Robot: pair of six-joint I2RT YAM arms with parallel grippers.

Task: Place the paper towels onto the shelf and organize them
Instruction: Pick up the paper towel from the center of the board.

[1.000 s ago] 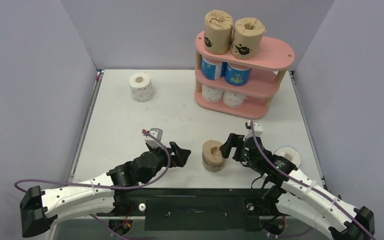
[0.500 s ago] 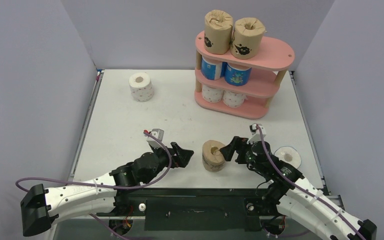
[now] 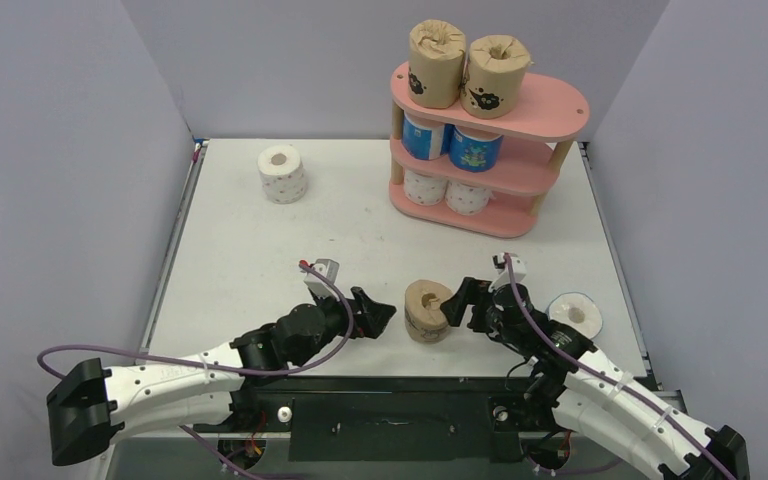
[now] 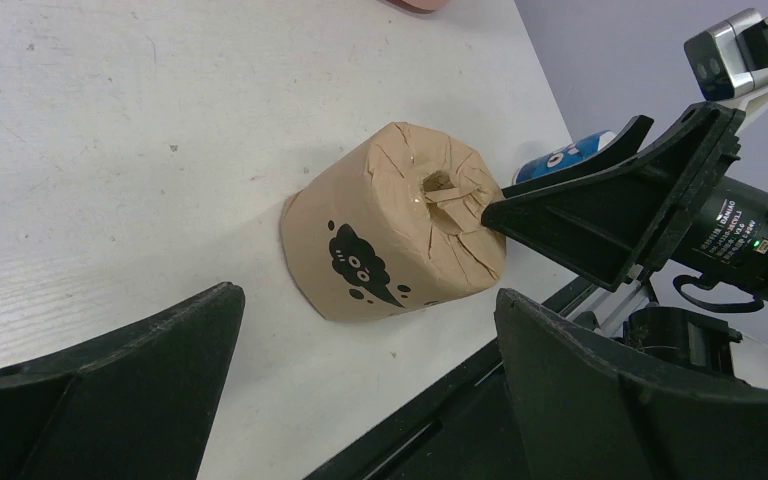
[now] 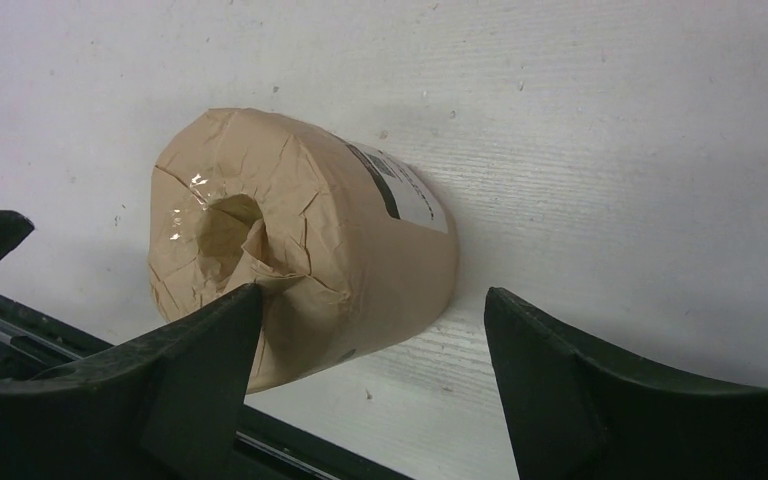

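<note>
A brown roll stands on end on the desk, near the front edge and between the two arms. It has a black animal drawing on the side facing the left arm.

The right pincer is at the roll's right side. It is spread, with one finger across the rim of the roll's twisted top and the other well clear. That near finger may be touching the wrapper, but the wrist view does not settle it. Nothing is pinched.

The left pincer sits low just left of the roll. It points at the roll and is spread wide, gripping nothing, with a gap between it and the roll.

The shelf stands at the far right of the desk. Two brown rolls stand on its top board, two blue rolls on the middle one and two white rolls on the bottom one. Each pair sits toward the left end of its board.

A third white roll stands alone at the far left of the desk. A third blue roll sits just right of the right arm, near the desk's right edge.
</note>
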